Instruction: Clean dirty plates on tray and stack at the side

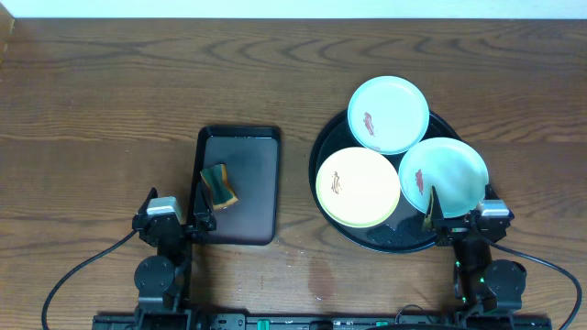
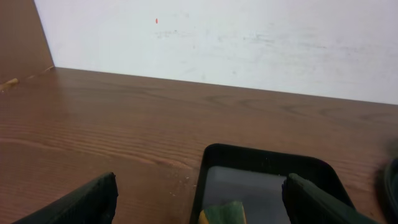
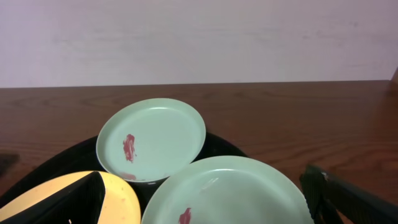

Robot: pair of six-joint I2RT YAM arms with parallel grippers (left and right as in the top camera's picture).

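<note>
The right gripper (image 1: 459, 211) is wide open and holds nothing. The left gripper (image 1: 177, 207) is open too, at the near end of the small tray (image 1: 248, 165), well apart from the plates. Just past the right fingers (image 3: 348, 200), a mint plate (image 1: 444, 174) lies on the big round tray (image 1: 385, 240), beside the yellow plate (image 1: 358, 186). Farthest back sits the other mint plate (image 1: 388, 114) (all three have a red smear).

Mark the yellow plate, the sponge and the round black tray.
yellow plate (image 1: 358, 186): overhead view, centre of the plate's face.
sponge (image 1: 218, 185): overhead view, middle of its top.
round black tray (image 1: 385, 238): overhead view, bare floor near its front rim.
</note>
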